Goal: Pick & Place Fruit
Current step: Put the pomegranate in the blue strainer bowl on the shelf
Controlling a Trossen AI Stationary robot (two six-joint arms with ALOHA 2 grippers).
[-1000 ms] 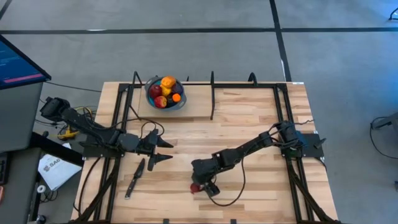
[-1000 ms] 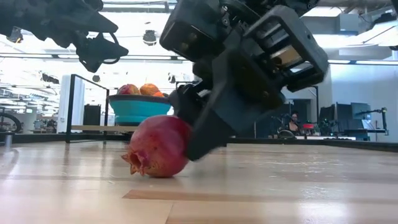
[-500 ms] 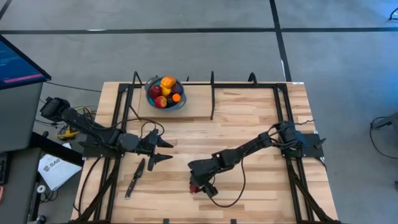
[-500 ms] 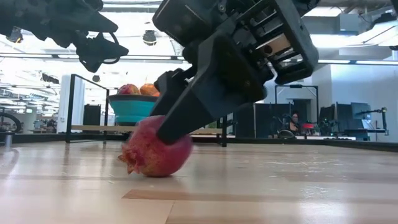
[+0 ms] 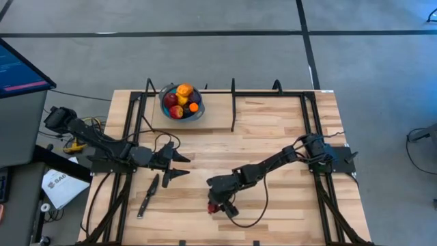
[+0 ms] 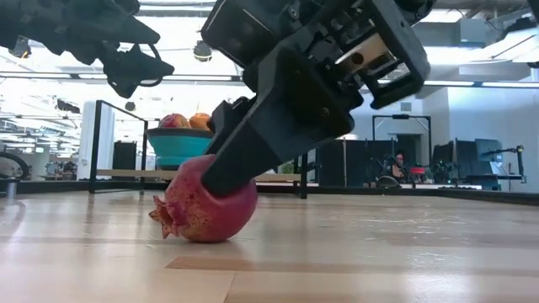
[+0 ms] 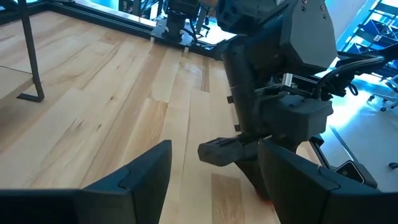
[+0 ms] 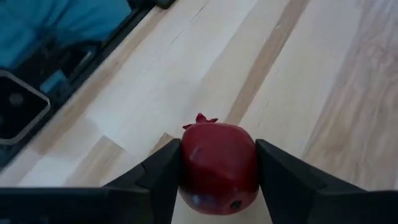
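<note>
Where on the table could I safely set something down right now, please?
Bare wood lies between the black post and the right arm's base, and along the table's right front edge. It is crowded around the bowl, the knife, and the pomegranate at the right gripper.

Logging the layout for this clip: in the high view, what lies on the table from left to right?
Knife → left end effector, open above the table → pomegranate between the right end effector's fingers. The bowl of fruit overlaps the left end effector's span, so it is left unplaced.
</note>
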